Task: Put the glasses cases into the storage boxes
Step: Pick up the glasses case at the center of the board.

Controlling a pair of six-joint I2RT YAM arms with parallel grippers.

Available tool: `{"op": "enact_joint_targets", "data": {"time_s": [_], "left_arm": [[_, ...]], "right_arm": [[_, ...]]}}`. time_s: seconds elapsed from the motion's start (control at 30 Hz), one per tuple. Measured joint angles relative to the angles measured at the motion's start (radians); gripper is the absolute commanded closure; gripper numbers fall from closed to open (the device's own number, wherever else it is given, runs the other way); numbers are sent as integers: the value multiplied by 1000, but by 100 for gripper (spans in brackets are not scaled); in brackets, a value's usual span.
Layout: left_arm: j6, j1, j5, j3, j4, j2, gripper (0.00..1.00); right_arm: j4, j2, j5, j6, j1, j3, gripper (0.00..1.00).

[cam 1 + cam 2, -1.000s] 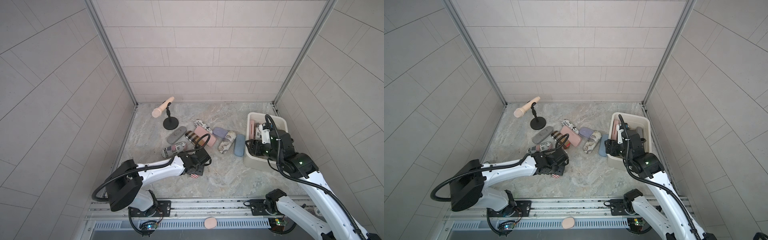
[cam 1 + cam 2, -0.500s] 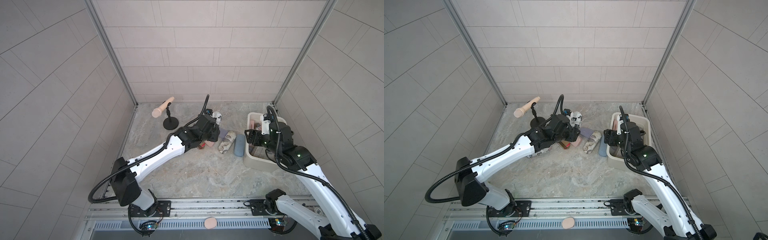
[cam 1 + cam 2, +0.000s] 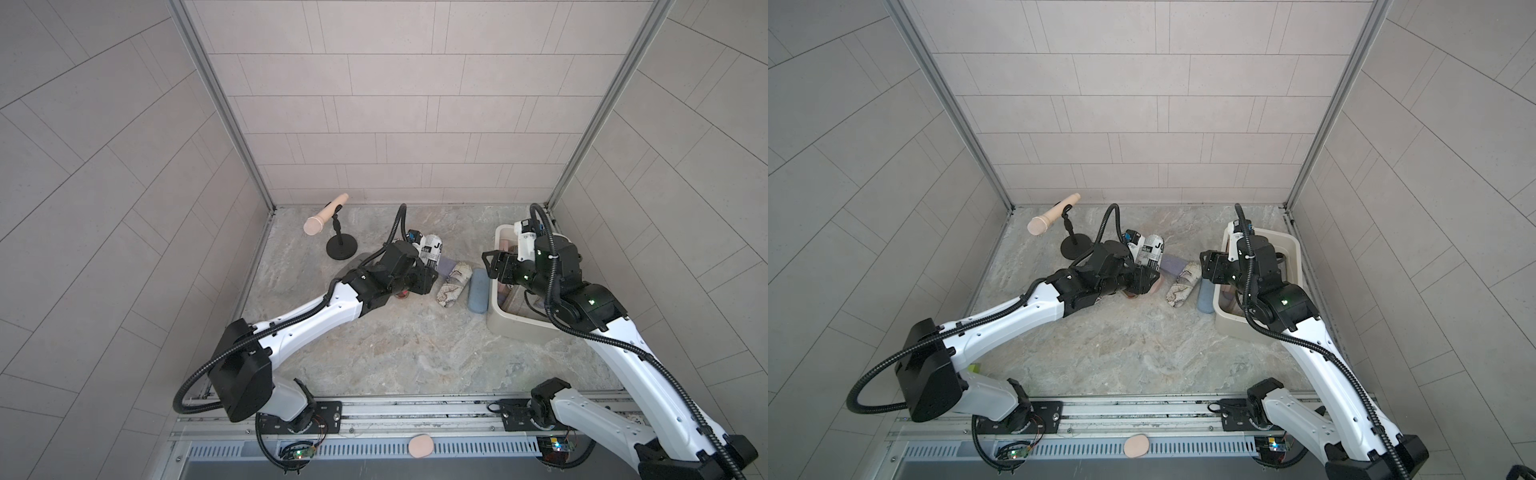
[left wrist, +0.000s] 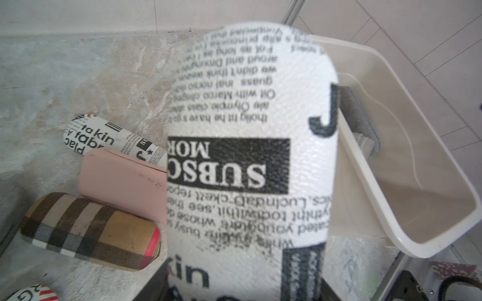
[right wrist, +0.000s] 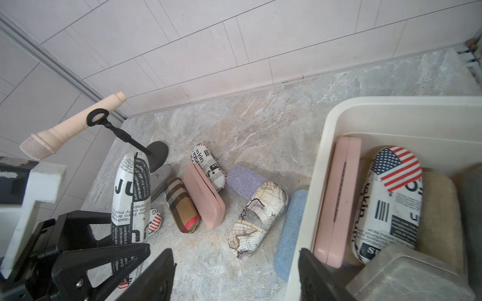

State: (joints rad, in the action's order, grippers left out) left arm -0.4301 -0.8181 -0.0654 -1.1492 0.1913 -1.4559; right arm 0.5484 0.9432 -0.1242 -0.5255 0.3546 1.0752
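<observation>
- Holding a white newspaper-print oblong glasses case [image 3: 432, 249] clamped by its lower end, the left gripper [image 3: 428, 272] has it lifted clear of the marbled grey desk [image 3: 395, 353], above the loose cases.
- The case's long axis stands nearly upright, running out along the gripper's own line; in the left wrist view its free end points up the frame.
- The cream-white rectangular plastic tub [image 3: 519, 330] lies to the robot's right of the held case, well apart.
- Between them lie a lavender ribbed case [image 3: 446, 264], a map-print case [image 3: 453, 286] and a light blue fabric case [image 3: 478, 289], the last just beside the tub's wall.
- The right gripper [image 3: 490, 266], jaws apart and empty, hovers at the tub's rim on the side facing the cluster. It is the nearer one to the tub, yet the left arm carries the load.
- Judged from this, the carry goes rightward over those three cases, and the right arm stands in that path.
- The tub already holds a flat pink hard case [image 5: 336, 198] and a flag-printed newsprint case [image 5: 391, 203].
- A second ago the left gripper was low at the desk's near side; now it is raised farther back, much as half a second ago. The right gripper has edged slightly toward the cluster.
</observation>
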Motion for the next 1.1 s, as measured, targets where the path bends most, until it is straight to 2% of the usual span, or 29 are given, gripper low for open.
{"op": "enact_joint_targets", "data": {"time_s": [0.2, 0.47, 0.77, 0.9, 1.1], "left_arm": [[-23, 0, -48, 51, -86, 8, 50], [-70, 26, -139, 63, -139, 6, 50], [-92, 32, -177, 75, -177, 6, 51], [-94, 32, -182, 75, -180, 6, 50], [-94, 32, -182, 78, -183, 7, 50]], "right_arm": [[-74, -1, -13, -26, 63, -3, 25], [-133, 13, -39, -70, 72, -1, 23], [-176, 174, -115, -98, 137, 48, 24], [-200, 234, -128, -111, 169, 71, 30], [-233, 267, -70, -167, 187, 65, 35]]}}
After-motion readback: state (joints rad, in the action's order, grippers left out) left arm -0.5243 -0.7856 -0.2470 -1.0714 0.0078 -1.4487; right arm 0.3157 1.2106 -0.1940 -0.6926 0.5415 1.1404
